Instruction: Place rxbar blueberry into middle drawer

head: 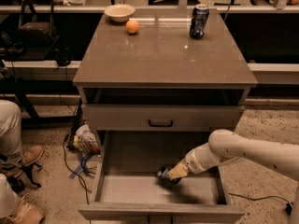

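Note:
The middle drawer (140, 190) is pulled open below the cabinet top, with a pale flat floor and low side walls. My white arm reaches in from the right. The gripper (174, 173) is inside the drawer, low over its floor, right of centre. It is letting go of the rxbar blueberry (165, 175), a small dark blue bar that sticks out to the left of the fingers, close to the floor or touching it.
A closed drawer with a black handle (160, 123) sits above the open one. On the cabinet top stand a dark drink can (199, 21), an orange (132, 27) and a pale bowl (119, 12). A person's legs and shoes (18, 157) are at left, with cables on the floor.

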